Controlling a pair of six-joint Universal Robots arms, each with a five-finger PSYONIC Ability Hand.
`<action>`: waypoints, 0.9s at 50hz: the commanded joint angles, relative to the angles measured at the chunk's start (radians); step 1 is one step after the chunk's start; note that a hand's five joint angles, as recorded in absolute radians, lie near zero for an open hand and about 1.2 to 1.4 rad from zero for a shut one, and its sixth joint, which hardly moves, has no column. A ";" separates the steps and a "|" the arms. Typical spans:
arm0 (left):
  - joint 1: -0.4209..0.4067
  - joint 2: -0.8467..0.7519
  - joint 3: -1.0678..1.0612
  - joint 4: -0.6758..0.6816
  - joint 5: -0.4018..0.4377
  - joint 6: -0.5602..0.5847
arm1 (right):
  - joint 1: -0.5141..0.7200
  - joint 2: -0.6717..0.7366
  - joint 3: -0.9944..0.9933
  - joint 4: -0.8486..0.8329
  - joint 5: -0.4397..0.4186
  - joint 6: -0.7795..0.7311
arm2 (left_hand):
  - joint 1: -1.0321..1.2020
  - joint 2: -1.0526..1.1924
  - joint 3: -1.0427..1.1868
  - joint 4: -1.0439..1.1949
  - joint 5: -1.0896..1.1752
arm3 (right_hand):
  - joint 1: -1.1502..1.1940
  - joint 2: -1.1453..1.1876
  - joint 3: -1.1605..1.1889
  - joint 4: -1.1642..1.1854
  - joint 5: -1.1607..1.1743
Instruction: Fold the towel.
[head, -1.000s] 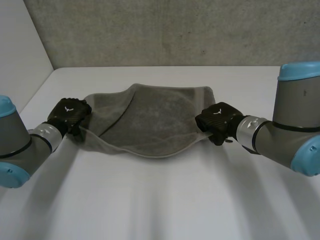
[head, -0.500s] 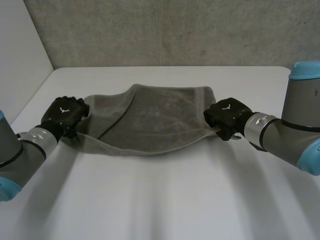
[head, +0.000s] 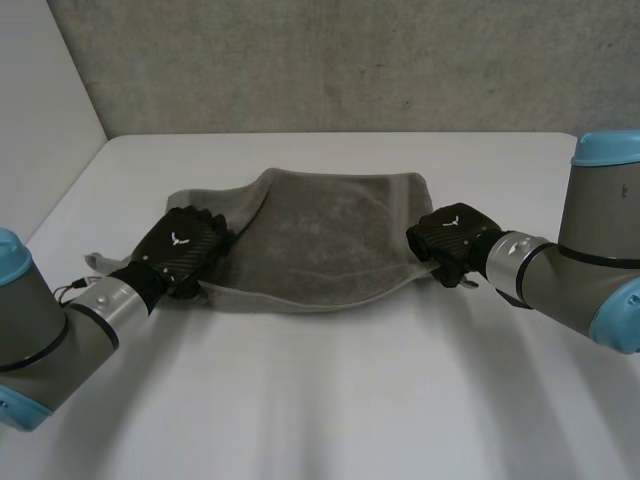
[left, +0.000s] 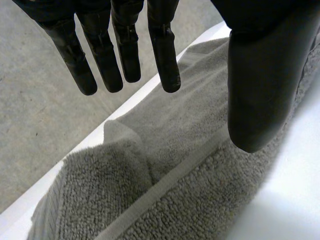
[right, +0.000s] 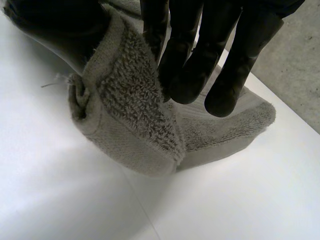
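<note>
I have bare worktop (head: 330, 400) all along the near side, free for either hand to pass. The towel (head: 320, 230) bars the middle, with my left hand (head: 180, 250) over its left end and my right hand (head: 450, 238) pinching its right end. A grey wall (head: 330, 60) closes the far side and a white wall (head: 40, 100) the left.

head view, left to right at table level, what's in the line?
left arm → left hand → towel → right hand → right arm
</note>
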 joint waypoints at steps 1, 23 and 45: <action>0.012 -0.047 0.031 -0.009 -0.011 0.001 | 0.000 0.003 0.001 0.000 0.000 0.000 | 0.096 0.107 0.106 0.107 0.097 | 0.086 0.061 0.061 0.059 0.063; 0.104 -0.141 0.141 -0.211 -0.188 0.179 | -0.003 0.002 -0.009 0.000 0.006 0.000 | 0.123 0.134 0.133 0.134 0.124 | 0.086 0.061 0.061 0.059 0.063; 0.118 -0.101 0.125 -0.256 -0.219 0.174 | -0.028 0.002 -0.027 -0.018 0.098 0.084 | 0.399 0.410 0.409 0.410 0.400 | 0.086 0.061 0.061 0.059 0.063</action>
